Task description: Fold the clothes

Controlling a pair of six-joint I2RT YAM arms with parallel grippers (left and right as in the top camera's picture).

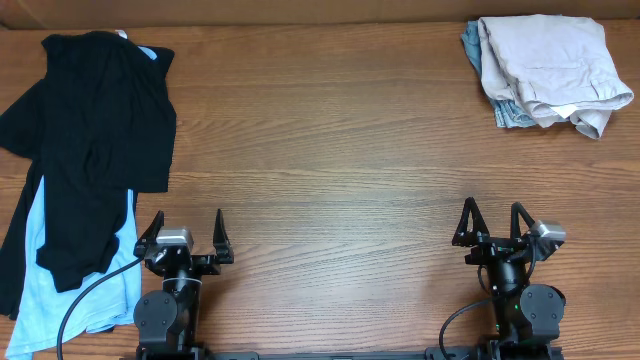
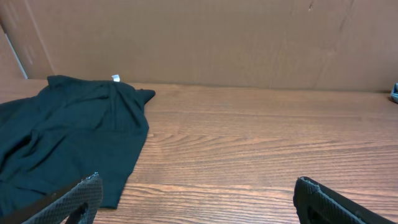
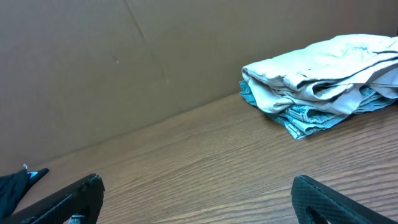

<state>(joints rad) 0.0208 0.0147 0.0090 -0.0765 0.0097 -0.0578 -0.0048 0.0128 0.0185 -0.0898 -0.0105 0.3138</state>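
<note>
Evidently awaiting a first grasp, the left fingers [image 1: 150,233] and right fingers [image 1: 465,225] stand spread and empty at the bottom of the frame, while the black T-shirt [image 1: 95,140] sprawls unfolded over the light blue T-shirt [image 1: 30,300] at the counter's [image 1: 330,150] left, well apart from the folded pile [image 1: 550,70] upper right.

The black left two-finger gripper [image 1: 185,232] and black right two-finger gripper [image 1: 494,221] sat low at the near edge, both jaws spread wide, holding nothing.

Wooden table [image 1: 330,150]: black T-shirt [image 1: 95,130], folded pile [image 1: 545,70]
</note>
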